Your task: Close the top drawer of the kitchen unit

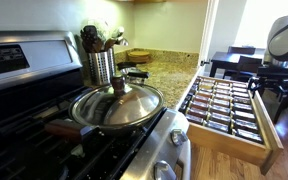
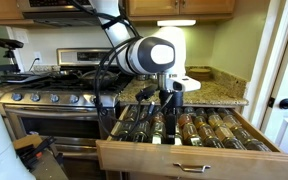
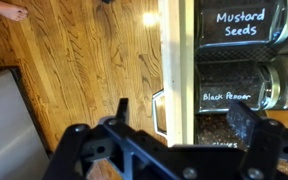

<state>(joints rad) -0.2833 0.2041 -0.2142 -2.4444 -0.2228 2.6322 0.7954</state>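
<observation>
Drawer closing is not yet done: the top drawer (image 2: pixel 179 160) stands pulled far out of the kitchen unit (image 2: pixel 222 96), just beside the stove (image 2: pixel 54 100), with its front board (image 3: pixel 176 50) toward the room.

In the wrist view the gripper (image 3: pixel 177 106) is spread wide and holds nothing. It hangs over the front board, with one finger (image 3: pixel 121 108) on the side of the wooden floor (image 3: pixel 74 70) and the second on the side of the jars, so the board lies between them. I judge this placing is on purpose: the outer finger can press on the board and push the drawer into the unit, so no grasp is needed. Whether a finger touches the board at this moment, I cannot tell.

The drawer is wide and shallow, of light wood. The spice jars (image 2: pixel 199 128) lie inside in tidy rows with shiny metal lids. Two labels are readable from the wrist: Mustard Seeds (image 3: pixel 242 22) and Black Pepper (image 3: pixel 232 96). The unit carries a speckled tan granite top.
</observation>
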